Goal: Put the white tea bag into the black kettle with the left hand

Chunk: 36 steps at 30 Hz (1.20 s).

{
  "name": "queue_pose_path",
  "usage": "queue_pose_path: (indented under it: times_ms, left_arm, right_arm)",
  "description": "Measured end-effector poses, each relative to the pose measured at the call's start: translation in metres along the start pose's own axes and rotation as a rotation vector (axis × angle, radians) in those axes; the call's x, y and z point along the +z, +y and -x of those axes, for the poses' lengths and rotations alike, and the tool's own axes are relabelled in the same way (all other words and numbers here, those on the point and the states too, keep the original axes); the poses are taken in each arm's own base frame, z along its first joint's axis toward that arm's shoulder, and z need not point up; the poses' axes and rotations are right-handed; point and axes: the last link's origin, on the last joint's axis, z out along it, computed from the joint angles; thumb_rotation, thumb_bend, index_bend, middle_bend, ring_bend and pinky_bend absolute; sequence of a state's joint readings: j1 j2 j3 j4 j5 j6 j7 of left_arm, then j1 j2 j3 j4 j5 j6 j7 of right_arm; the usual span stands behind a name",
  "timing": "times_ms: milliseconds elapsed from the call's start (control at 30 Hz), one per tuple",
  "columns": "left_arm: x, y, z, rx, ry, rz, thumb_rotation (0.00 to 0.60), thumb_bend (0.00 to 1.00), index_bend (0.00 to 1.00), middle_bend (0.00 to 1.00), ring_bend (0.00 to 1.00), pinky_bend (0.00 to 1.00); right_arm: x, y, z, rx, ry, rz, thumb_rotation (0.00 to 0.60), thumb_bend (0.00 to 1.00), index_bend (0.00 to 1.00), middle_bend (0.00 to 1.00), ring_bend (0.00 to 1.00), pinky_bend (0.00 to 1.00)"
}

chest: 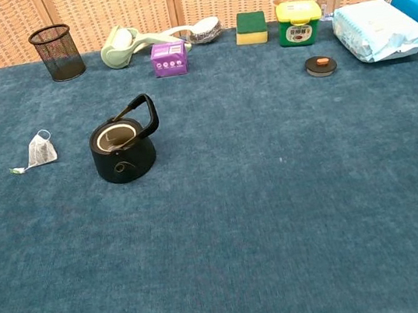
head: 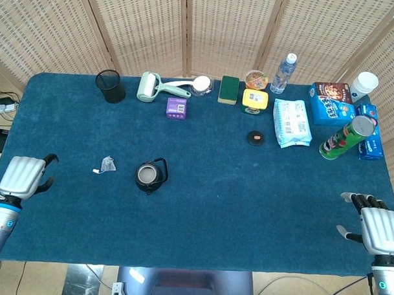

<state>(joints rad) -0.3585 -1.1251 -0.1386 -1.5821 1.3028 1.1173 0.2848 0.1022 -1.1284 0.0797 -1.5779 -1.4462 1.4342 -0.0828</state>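
The white tea bag (head: 108,164) (chest: 40,150) lies flat on the blue cloth, its string and tag trailing to the left. Just to its right stands the black kettle (head: 151,175) (chest: 123,147), upright, lid off, handle raised. My left hand (head: 26,176) hovers over the table's left edge, well to the left of the tea bag, holding nothing, with its back turned up. At the near right corner my right hand (head: 374,226) is open and empty. The chest view shows neither hand.
The kettle's round lid (head: 255,137) (chest: 321,66) lies right of centre. Along the far edge stand a mesh cup (head: 110,86), lint roller (head: 149,87), purple box (head: 176,108), sponge (head: 229,90), yellow jar (head: 255,101) and bottle (head: 283,73). Snack packs and a chips can (head: 346,137) crowd the right side.
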Motion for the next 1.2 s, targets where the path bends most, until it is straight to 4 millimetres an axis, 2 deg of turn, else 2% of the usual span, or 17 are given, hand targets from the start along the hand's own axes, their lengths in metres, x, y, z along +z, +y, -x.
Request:
queue_pose_path:
  times_ms: [167, 300, 833, 1200]
  left_arm:
    - [0.019, 0.001, 0.007, -0.012, -0.038, 0.001, 0.6, 0.43, 0.4, 1.0, 0.95, 0.93]
    - [0.032, 0.005, 0.013, -0.032, -0.055, 0.004, 0.6, 0.43, 0.48, 1.0, 0.95, 0.93]
    - [0.074, 0.022, 0.034, -0.057, -0.11, 0.025, 0.6, 0.4, 0.49, 1.0, 0.96, 0.93]
    - [0.084, 0.035, 0.054, -0.076, -0.159, 0.039, 0.6, 0.4, 0.49, 1.0, 0.96, 0.93]
  right_arm:
    - [0.002, 0.0, 0.001, -0.004, -0.007, 0.004, 0.6, 0.1, 0.29, 0.37, 0.31, 0.35]
    - [0.003, 0.0, 0.001, -0.007, -0.012, 0.009, 0.6, 0.1, 0.29, 0.37, 0.31, 0.35]
    - [0.007, 0.002, 0.002, -0.011, -0.028, 0.028, 0.6, 0.1, 0.29, 0.37, 0.31, 0.35]
    - [0.005, 0.006, 0.004, -0.008, -0.036, 0.04, 0.6, 0.1, 0.29, 0.37, 0.32, 0.35]
